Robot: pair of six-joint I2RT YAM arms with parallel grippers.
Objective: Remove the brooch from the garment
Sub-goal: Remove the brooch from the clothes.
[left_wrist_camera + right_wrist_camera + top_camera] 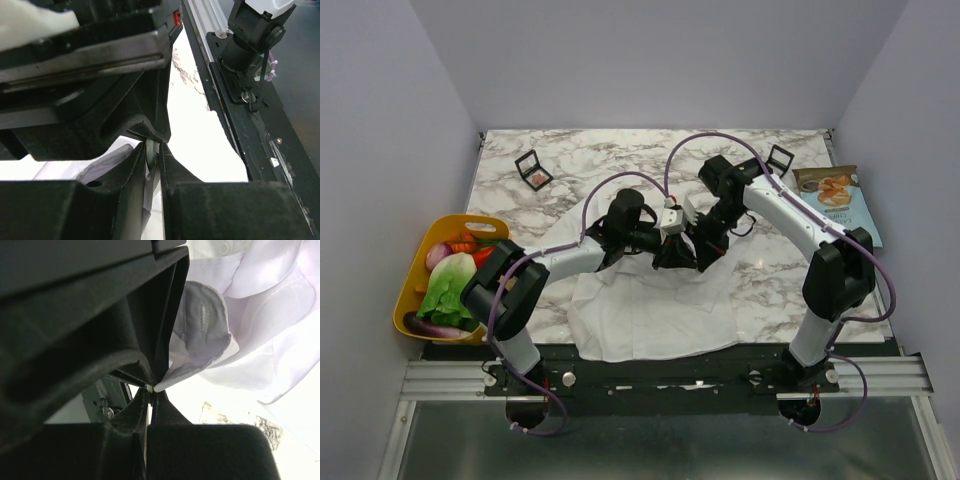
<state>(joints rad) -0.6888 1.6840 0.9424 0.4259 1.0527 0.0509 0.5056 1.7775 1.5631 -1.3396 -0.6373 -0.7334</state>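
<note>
The white garment (650,310) lies spread at the table's near edge, and both grippers meet just above its upper part. The brooch (148,152) shows edge-on as a thin green disc, pinched between the tips of my left gripper (152,150) (670,256), with a strip of fabric hanging below it. My right gripper (151,390) (696,254) is shut on a folded corner of the garment (215,340), and a green speck of the brooch (150,388) sits right at its tips. From above, the brooch is hidden by the two grippers.
A yellow basket (412,292) of vegetables hangs off the table's left edge. Two black square palettes (533,169) (779,158) lie at the back. A blue packet (838,197) rests at the right edge. The marble table (570,190) ends at a metal rail (235,115) near the arm bases.
</note>
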